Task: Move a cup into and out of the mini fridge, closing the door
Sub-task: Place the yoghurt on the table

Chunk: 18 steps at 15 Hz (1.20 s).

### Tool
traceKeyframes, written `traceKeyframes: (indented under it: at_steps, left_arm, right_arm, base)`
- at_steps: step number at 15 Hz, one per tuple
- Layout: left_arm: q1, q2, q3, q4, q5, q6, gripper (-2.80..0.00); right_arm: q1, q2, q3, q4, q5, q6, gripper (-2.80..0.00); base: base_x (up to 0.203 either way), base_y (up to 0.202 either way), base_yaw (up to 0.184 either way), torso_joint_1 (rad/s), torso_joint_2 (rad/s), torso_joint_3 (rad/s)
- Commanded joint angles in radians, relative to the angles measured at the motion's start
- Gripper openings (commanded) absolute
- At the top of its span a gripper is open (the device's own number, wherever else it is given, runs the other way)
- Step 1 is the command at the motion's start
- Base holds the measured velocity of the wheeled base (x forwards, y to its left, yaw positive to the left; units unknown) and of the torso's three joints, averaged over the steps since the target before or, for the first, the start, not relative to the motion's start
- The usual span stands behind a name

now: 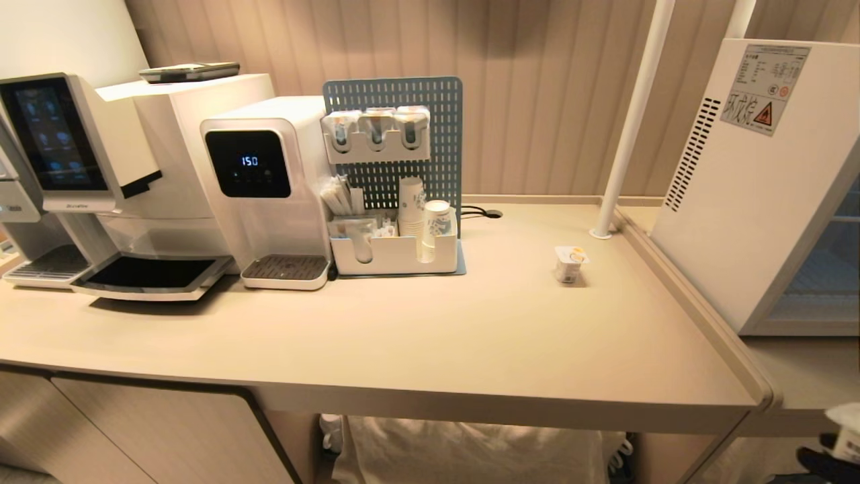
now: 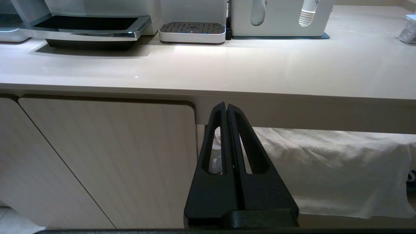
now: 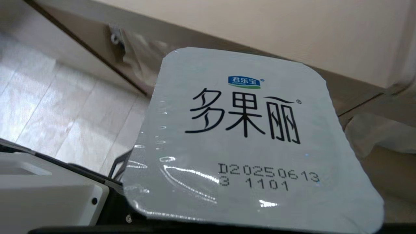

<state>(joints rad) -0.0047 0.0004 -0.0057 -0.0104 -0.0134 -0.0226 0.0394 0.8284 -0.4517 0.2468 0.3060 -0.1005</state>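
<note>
A small yoghurt cup (image 3: 247,136) with a foil lid printed in black characters fills the right wrist view. It is off the counter with the floor behind it, and my right gripper (image 1: 833,450) is shut on it low at the counter's right end; the lid hides the fingers. A second cup (image 1: 571,263) stands on the beige counter (image 1: 470,336), also seen as a cup (image 2: 408,32) at the far right. The white mini fridge (image 1: 759,188) stands at the right, its glass door (image 1: 830,269) at the picture's edge. My left gripper (image 2: 226,105) is shut and empty below the counter's front edge.
Two white coffee machines (image 1: 134,175) and a blue pegboard organiser (image 1: 396,202) with paper cups line the back left. A white pole (image 1: 631,121) rises beside the fridge. Below the counter are a cabinet door (image 2: 97,162) and a hanging white cloth (image 2: 325,169).
</note>
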Motion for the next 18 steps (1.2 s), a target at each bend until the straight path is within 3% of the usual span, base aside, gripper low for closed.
traceKeyframes:
  at_steps: [1, 3, 6, 8, 10, 12, 14, 18]
  left_arm:
    - [0.0, 0.0, 0.0, 0.0, 0.0, 0.0, -2.8]
    - [0.0, 0.0, 0.0, -0.002, 0.0, 0.0, -2.8]
    - [0.0, 0.0, 0.0, -0.002, 0.0, 0.0, -2.8]
    - [0.0, 0.0, 0.0, -0.002, 0.0, -0.002, -2.8]
    - [0.0, 0.0, 0.001, -0.002, 0.001, -0.002, -2.8]
    - [0.0, 0.0, 0.001, -0.002, 0.0, -0.002, -2.8]
    - [0.0, 0.0, 0.0, -0.002, 0.0, -0.002, -2.8]
    - [0.0, 0.0, 0.0, -0.002, 0.0, -0.002, -2.8]
  right_arm:
    - [0.004, 0.38, 0.007, -0.135, 0.019, -0.024, -2.8]
    - [0.001, 0.599, 0.041, -0.403, 0.027, -0.035, -2.8]
    - [-0.007, 0.952, 0.109, -0.951, -0.009, -0.037, -2.8]
    - [-0.005, 1.202, 0.132, -1.347, -0.064, -0.029, -2.8]
    - [0.016, 1.401, 0.12, -1.61, -0.176, -0.021, -2.8]
    - [0.052, 1.485, 0.043, -1.736, -0.31, -0.007, -2.8]
    - [0.091, 1.507, -0.058, -1.77, -0.423, 0.0, -2.8]
    - [0.148, 1.579, -0.168, -1.772, -0.497, -0.011, -2.8]
  base:
    - [0.0, 0.0, 0.0, 0.0, 0.0, 0.0]
    - [0.0, 0.0, 0.0, 0.0, 0.0, 0.0]
    - [0.0, 0.0, 0.0, 0.0, 0.0, 0.0]
    - [0.0, 0.0, 0.0, 0.0, 0.0, 0.0]
    - [0.0, 0.0, 0.0, 0.0, 0.0, 0.0]
    - [0.0, 0.0, 0.0, 0.0, 0.0, 0.0]
    - [0.0, 0.0, 0.0, 0.0, 0.0, 0.0]
    - [0.0, 0.0, 0.0, 0.0, 0.0, 0.0]
